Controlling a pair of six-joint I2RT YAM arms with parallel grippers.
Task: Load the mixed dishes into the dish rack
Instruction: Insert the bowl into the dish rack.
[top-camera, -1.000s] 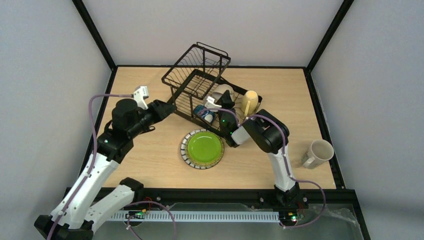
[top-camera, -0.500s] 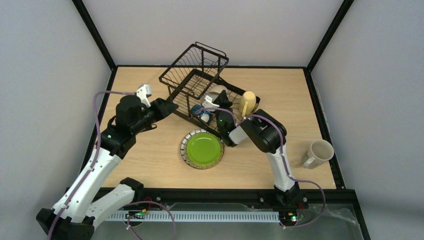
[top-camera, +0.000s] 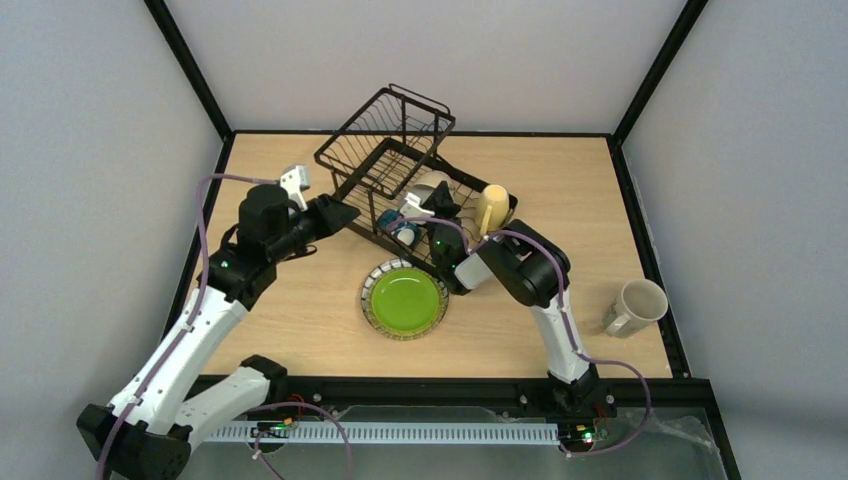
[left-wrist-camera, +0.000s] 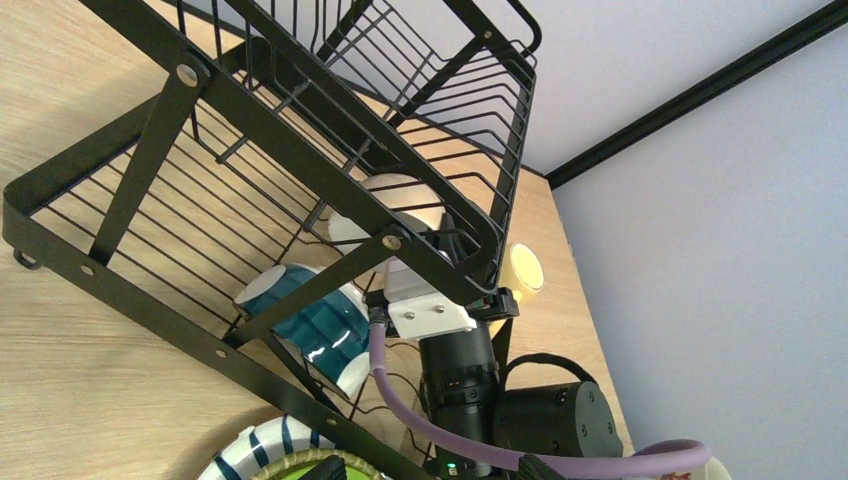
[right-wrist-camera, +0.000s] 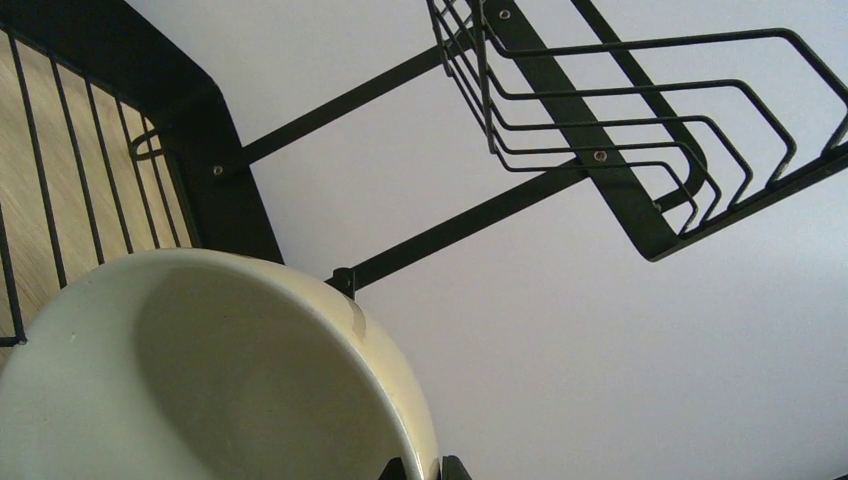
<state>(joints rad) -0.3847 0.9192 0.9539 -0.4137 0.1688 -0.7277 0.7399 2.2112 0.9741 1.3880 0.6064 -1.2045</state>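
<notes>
Since the dish rack (top-camera: 385, 150) is shoved left by the right gripper (right-wrist-camera: 420, 466) pinching the white bowl (right-wrist-camera: 200, 380), the wide-open left gripper (top-camera: 335, 215) is needed.

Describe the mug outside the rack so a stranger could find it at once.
Start from the black wire dish rack at the far middle of the wooden table, then look to the near right edge. There, alone on bare wood, is the cream mug. Unlike the yellow mug in the rack, it is paler and touches no other dish.
</notes>
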